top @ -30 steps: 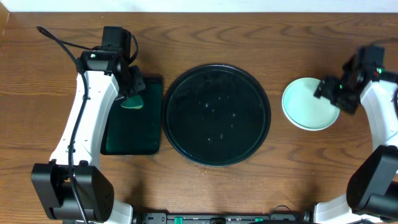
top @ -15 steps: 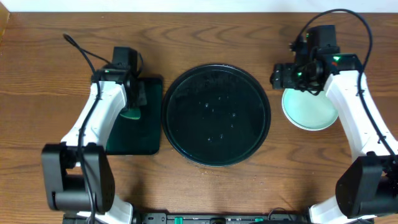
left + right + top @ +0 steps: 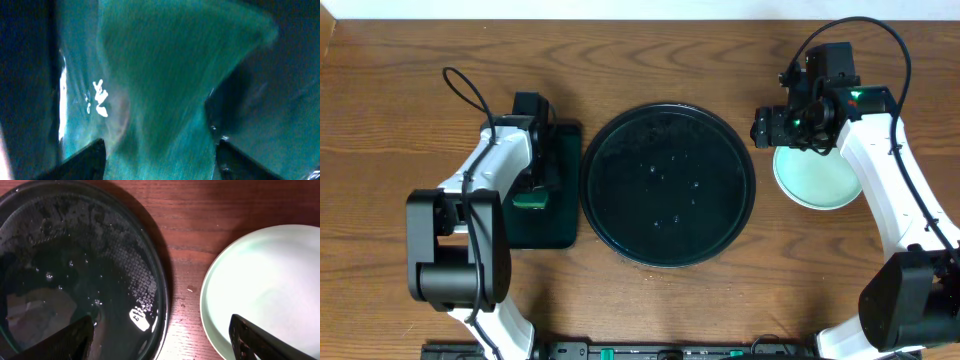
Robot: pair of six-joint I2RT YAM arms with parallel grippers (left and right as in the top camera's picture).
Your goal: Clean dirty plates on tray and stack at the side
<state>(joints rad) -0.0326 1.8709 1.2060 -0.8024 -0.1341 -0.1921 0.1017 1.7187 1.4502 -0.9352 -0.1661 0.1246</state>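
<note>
The round black tray [image 3: 668, 240] sits mid-table, wet, with no plate on it; its rim [image 3: 159, 275] shows in the right wrist view. A pale mint-green plate [image 3: 820, 178] lies on the wood to the tray's right, its face without a smear [image 3: 270, 280]. What lies under it I cannot tell. My right gripper [image 3: 768, 128] hangs open between the tray and the plate, with the tray's rim, bare wood and the plate's edge showing between its fingers [image 3: 160, 345]. My left gripper [image 3: 538, 172] is open over a teal cloth [image 3: 165, 80], which lies between its spread fingers.
A smaller rectangular black tray [image 3: 535, 225] stands left of the round tray, with the teal cloth [image 3: 530, 199] on it. Both arms' white links reach in from the front corners. The wooden table runs on behind and in front of the trays.
My left gripper has opened and moved down the rectangular tray with the cloth. My right arm swung from the plate's right side to its upper left.
</note>
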